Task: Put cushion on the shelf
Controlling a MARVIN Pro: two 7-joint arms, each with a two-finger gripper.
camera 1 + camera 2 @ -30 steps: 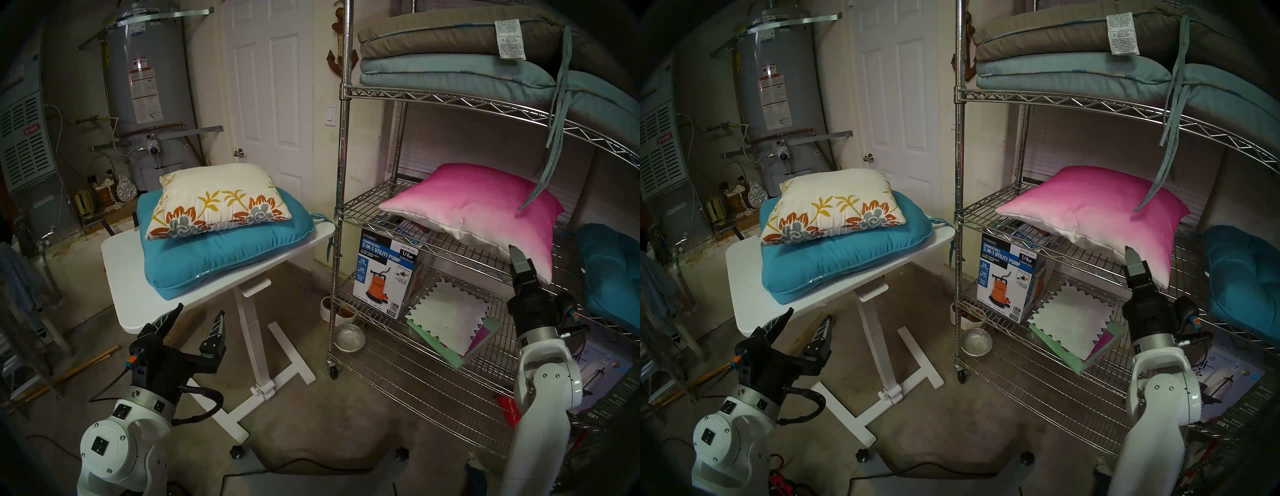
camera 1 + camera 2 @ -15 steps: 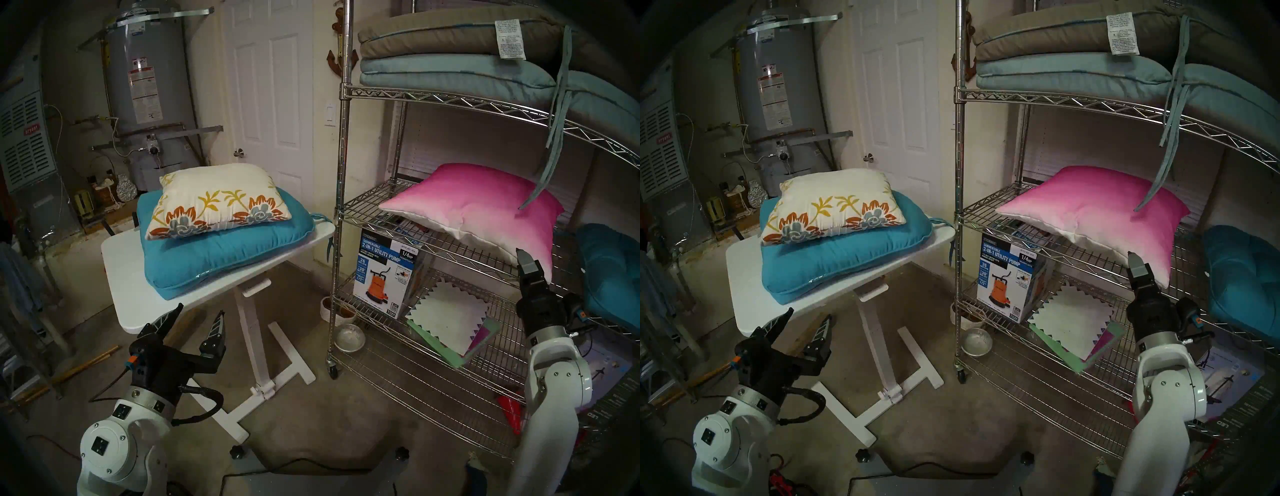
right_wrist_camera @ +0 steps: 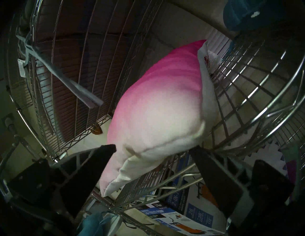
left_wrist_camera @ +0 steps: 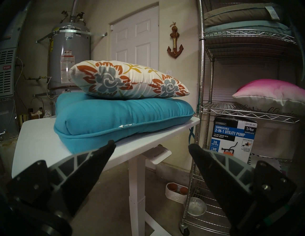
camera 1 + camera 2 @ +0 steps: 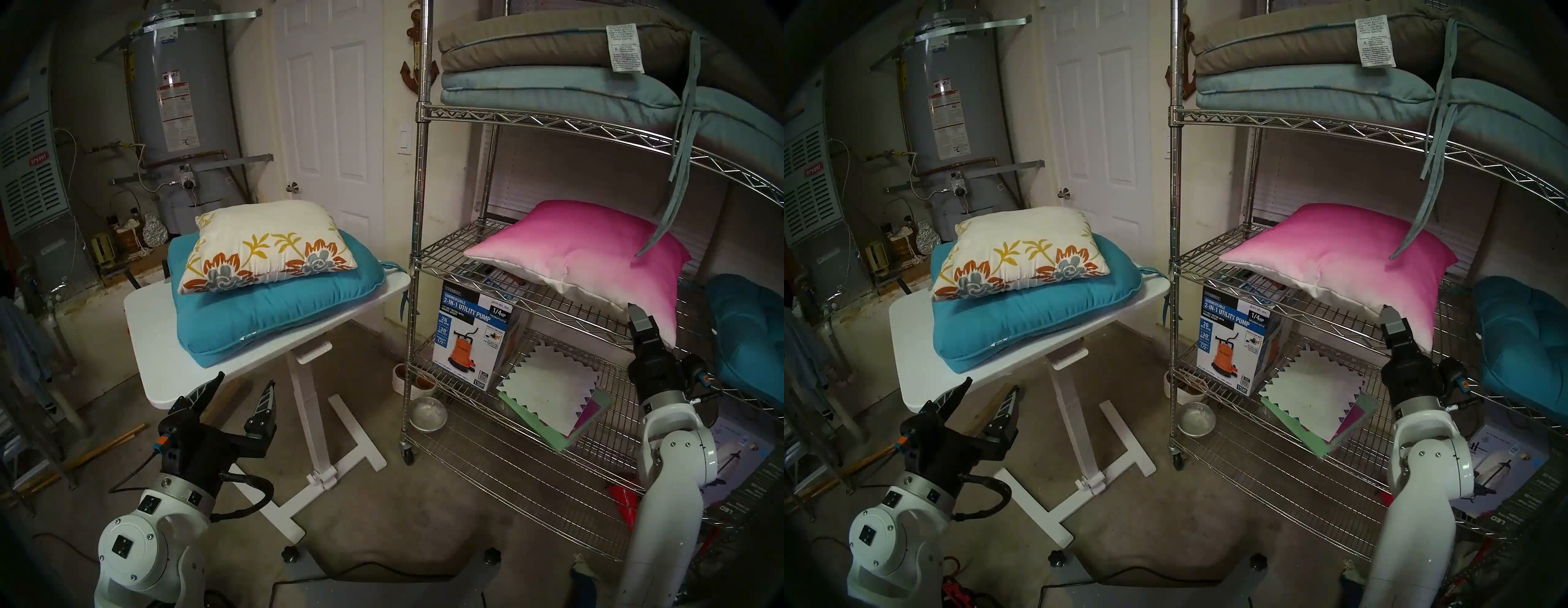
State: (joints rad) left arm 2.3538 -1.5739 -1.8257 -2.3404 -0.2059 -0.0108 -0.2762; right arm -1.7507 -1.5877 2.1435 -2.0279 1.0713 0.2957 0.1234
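Observation:
The cushion [image 5: 263,246] [image 5: 1021,250] [image 4: 128,80], cream with orange-and-grey flowers, lies on top of a teal cushion [image 5: 275,305] on a white table [image 5: 152,331]. Right of the table stands the shelf [image 5: 418,254] [image 5: 1176,254] [image 4: 200,82], a chrome wire rack. My left gripper [image 5: 246,380] [image 5: 992,384] [image 4: 151,145] hangs open and empty, below and in front of the table's near edge. My right gripper [image 5: 636,314] [image 5: 1388,312] [image 3: 152,147] is open at the front of the rack's middle tier. Its fingers straddle the near corner of a pink pillow [image 3: 156,107].
The pink pillow [image 5: 585,259] lies on the middle tier's left and centre part. Folded seat cushions [image 5: 551,63] fill the tier above, with ties hanging down. A pump box [image 5: 475,335] and paper sheets [image 5: 551,395] sit lower down. A teal tufted cushion [image 5: 746,335] is at the far right, and a metal bowl [image 5: 428,414] sits on the floor.
My right gripper has stayed in about the same spot at the middle tier's front edge. The left arm and both cushions on the table have not moved.

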